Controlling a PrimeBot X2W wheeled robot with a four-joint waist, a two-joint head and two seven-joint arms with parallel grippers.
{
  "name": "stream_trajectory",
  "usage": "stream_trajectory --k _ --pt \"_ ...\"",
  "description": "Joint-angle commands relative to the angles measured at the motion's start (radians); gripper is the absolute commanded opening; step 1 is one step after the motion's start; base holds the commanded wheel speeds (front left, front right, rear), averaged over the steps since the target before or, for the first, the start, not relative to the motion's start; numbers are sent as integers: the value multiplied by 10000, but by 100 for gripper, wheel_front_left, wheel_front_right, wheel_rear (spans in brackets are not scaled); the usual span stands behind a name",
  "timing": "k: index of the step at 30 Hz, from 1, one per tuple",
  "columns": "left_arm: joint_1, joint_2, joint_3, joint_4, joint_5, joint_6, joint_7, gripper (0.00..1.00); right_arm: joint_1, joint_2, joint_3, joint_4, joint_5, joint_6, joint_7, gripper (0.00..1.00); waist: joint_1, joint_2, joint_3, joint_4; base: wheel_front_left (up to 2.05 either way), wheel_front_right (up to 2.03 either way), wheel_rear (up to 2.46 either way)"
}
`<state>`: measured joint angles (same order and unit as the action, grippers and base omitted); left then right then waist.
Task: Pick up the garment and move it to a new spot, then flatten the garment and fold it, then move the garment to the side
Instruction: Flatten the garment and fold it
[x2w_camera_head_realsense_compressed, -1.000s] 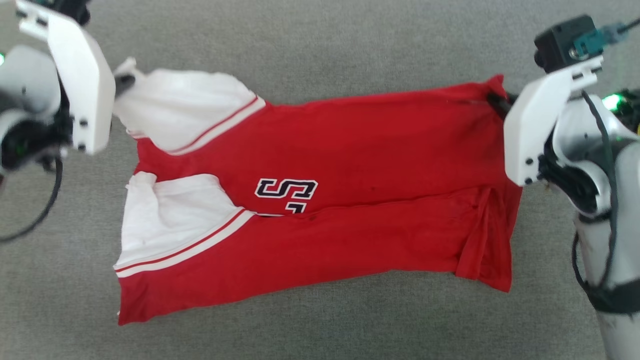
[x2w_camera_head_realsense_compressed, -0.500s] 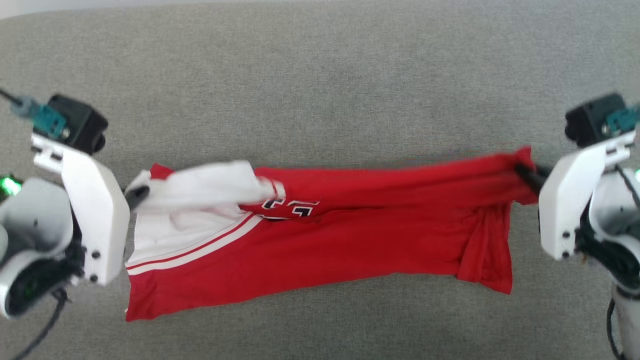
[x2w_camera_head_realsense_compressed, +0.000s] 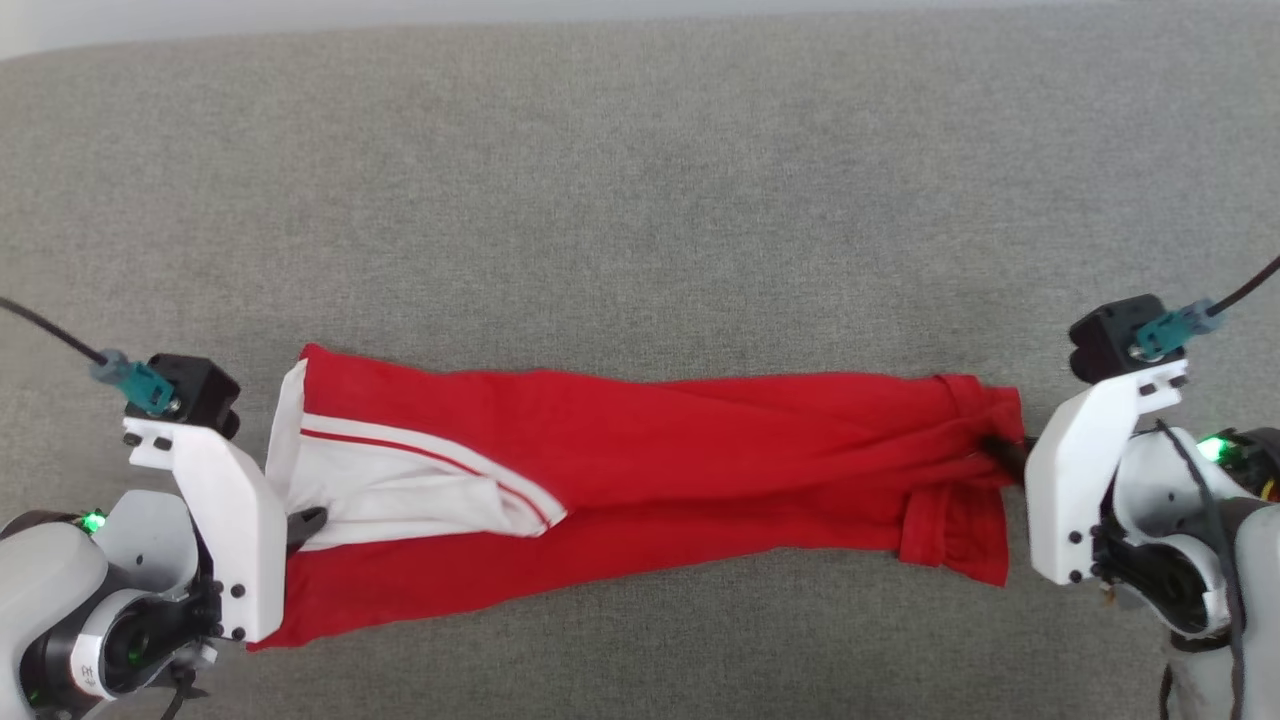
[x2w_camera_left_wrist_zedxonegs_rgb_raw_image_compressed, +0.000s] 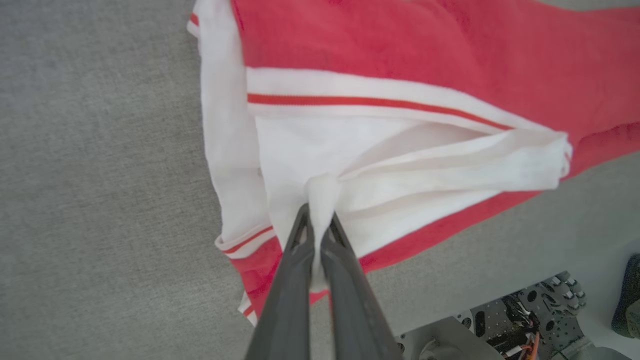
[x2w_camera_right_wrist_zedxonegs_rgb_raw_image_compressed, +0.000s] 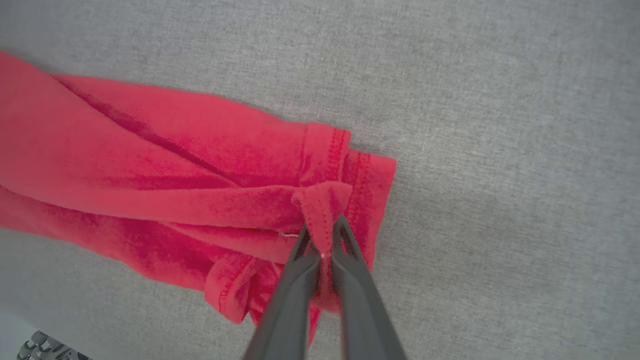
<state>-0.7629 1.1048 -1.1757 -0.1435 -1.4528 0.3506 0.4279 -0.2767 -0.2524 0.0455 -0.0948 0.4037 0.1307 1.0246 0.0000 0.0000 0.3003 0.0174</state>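
The garment (x2w_camera_head_realsense_compressed: 680, 470), a red shirt with white sleeves and striped trim, lies folded lengthwise into a long band across the grey surface. My left gripper (x2w_camera_head_realsense_compressed: 308, 522) is shut on a pinch of white sleeve fabric at the band's left end; the left wrist view shows that pinch squeezed between its fingers (x2w_camera_left_wrist_zedxonegs_rgb_raw_image_compressed: 317, 222) and the garment (x2w_camera_left_wrist_zedxonegs_rgb_raw_image_compressed: 400, 125) spreading beyond. My right gripper (x2w_camera_head_realsense_compressed: 995, 447) is shut on the red hem at the right end, and the right wrist view has the hem bunched between its tips (x2w_camera_right_wrist_zedxonegs_rgb_raw_image_compressed: 322, 235), with the garment (x2w_camera_right_wrist_zedxonegs_rgb_raw_image_compressed: 150, 180) stretching away left.
The grey fabric surface (x2w_camera_head_realsense_compressed: 640, 200) runs wide beyond and in front of the garment. Its near edge and part of the robot's base (x2w_camera_left_wrist_zedxonegs_rgb_raw_image_compressed: 500, 330) appear at the bottom of the left wrist view.
Both grippers have brought the garment's far edge over toward the near edge, folding it into a narrower band that hides the chest lettering. The head camera has also shifted.
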Motion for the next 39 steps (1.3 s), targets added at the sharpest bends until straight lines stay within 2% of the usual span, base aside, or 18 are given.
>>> stream_trajectory --k 1,2,6,13,18,23,27,31,36,37,38,39 --pt "202 -122 23 355 -97 -154 -244 88 1 113 55 87 100 0 -155 100 0 0 -103 -17 0 0 0" --pt "245 -187 93 491 -142 -233 -414 100 11 93 47 92 87 0 -174 100 0 0 -144 -25 0 0 0" --pt "386 -244 227 732 -15 -504 -1043 100 160 147 -104 -41 57 0 -260 100 0 0 -297 -28 0 0 0" --pt "810 -60 697 597 790 -925 -3437 100 469 559 -1251 -478 -97 0 -29 100 0 0 -498 2 0 0 0" --pt "1210 -24 1047 622 1108 -890 -5174 100 370 682 -1774 -217 -126 0 28 100 0 0 -464 126 0 0 0" --pt "1729 -127 1395 789 1369 -775 -6610 100 218 770 -1838 432 87 0 -40 100 0 0 -424 349 0 0 0" --pt "2283 -445 2096 961 1695 -680 -6929 100 63 766 -1673 1110 212 0 -170 100 0 0 -386 594 0 0 0" --pt "3276 -1232 3711 1159 2486 -858 -6934 100 -97 689 -1429 1895 319 0 -301 100 0 0 -353 883 0 0 0" --pt "4735 -2335 5874 1509 3775 -1304 -6939 100 -293 745 -898 3057 564 2 -280 100 0 0 -356 1104 0 0 0" --pt "5034 -2608 6290 1562 4055 -1437 -6939 100 -347 758 -768 3239 679 2 -259 89 0 0 -368 1145 0 0 0" --pt "5316 -2843 6691 1618 4343 -1576 -6940 100 -412 766 -636 3390 760 4 -306 47 0 0 -385 1171 0 0 0" --pt "5573 -3115 7098 1663 4652 -1710 -6940 100 -455 734 -485 3500 885 11 -328 8 0 0 -404 1199 0 0 0"
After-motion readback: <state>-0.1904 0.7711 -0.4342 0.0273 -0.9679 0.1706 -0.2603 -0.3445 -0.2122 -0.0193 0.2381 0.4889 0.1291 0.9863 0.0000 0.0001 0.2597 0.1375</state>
